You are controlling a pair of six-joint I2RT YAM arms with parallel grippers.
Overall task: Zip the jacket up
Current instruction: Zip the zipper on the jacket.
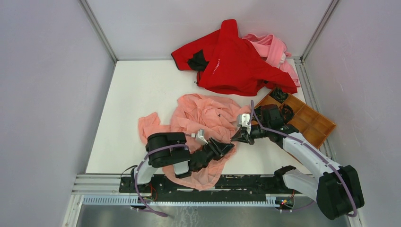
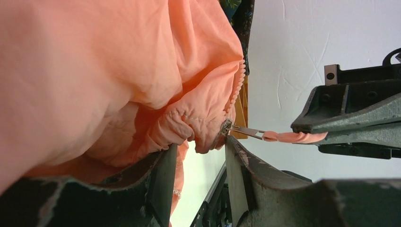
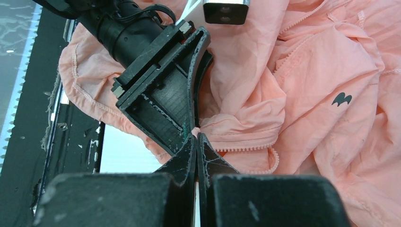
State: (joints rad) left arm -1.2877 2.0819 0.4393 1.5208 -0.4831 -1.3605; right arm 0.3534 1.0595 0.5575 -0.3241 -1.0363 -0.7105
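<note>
Two grippers meet at the lower middle of the overhead view, over the near part of the jacket point(image 1: 201, 116). The jacket lies crumpled on the white table point(image 1: 127, 94), spreading from the centre of that frame down to the arms' bases. In the left wrist view, the left gripper point(image 2: 201, 151) is part open at a bunched fold of the salmon fabric right beside the zipper slider point(image 2: 225, 127). The right gripper point(image 3: 196, 138) has its fingers pressed together on the pink pull tab point(image 2: 288, 137), which stretches straight out from the slider toward the right of the left wrist view. A row of zipper teeth point(image 2: 239, 85) runs upward from the slider. At the upper right of the overhead view lies a red garment point(image 1: 231, 61), with a paler pink garment point(image 1: 274, 47) behind it. A wooden tray point(image 1: 313, 121) sits at the right edge.
</note>
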